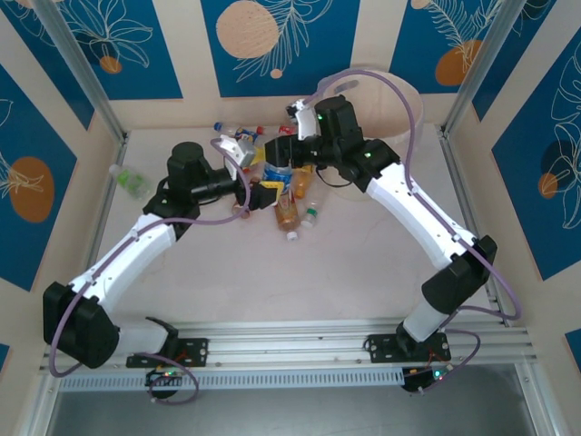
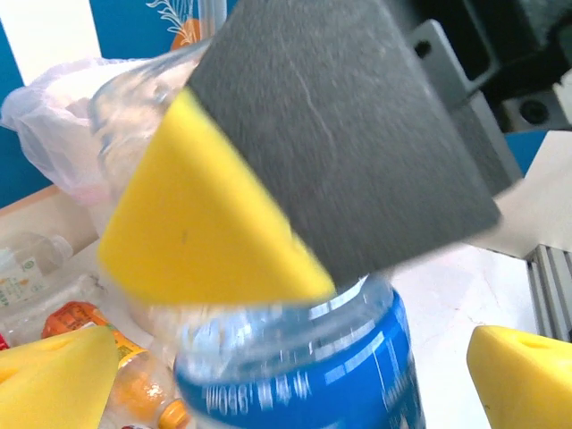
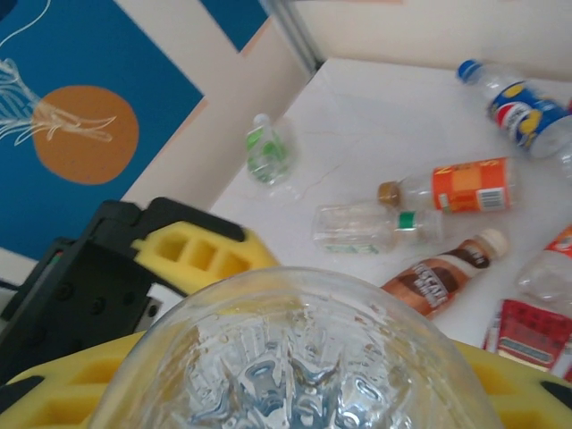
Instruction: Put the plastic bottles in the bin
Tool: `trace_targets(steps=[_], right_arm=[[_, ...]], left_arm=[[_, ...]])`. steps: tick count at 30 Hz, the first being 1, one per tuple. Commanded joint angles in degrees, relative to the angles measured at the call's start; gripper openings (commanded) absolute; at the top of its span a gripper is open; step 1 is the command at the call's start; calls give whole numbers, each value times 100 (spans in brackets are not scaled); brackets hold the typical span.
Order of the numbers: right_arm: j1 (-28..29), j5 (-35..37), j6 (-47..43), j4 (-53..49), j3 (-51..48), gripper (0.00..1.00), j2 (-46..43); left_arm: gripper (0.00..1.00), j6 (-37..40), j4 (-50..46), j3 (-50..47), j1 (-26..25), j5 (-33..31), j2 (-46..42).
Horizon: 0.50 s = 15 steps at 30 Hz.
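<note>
Far left: green-label bottle (image 1: 132, 182) lies alone by wall. Left gripper (image 2: 286, 384): fingers wide apart, flanking blue-label bottle (image 2: 357, 357), not gripping. Right gripper (image 3: 304, 357): fingers clamped on same bottle's clear part, above bottle pile (image 1: 289, 213). Bin (image 1: 410, 107) far right, behind right arm. Risks: slick round plastic may slip from pinch during swing to bin. Bottle may catch left pads if lifted askew. Drop would scatter pile.

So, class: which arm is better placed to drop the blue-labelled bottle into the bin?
Right. The right gripper clamps the blue-labelled bottle, and the bin stands far right, beside that arm. The left gripper stands open around the bottle, gripping nothing.
</note>
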Motion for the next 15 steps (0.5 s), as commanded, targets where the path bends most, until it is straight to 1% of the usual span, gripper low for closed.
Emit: trace_targets(steps=[1,4,8,11,15], right_arm=[[-151,546,-164,-18,74,40,-401],[-368,950,-396,-41,279,40,-453],[-803,1531,-723,13,832,40,-284],[-1140,1901,-946,155,1403,40,33],[-1390,2450,-1432,353,2345,40,744]], left_arm=[[100,-55,79,8,-39,-201,-450],[100,-99,-5,-187,-39,-584,-805],[100,-261,-482,-248,-34,-1744,-1128],[100,-452,-751,-263,-30,-2394,-1211],[100,-565,-847,-295,-30,-2719,-1197]])
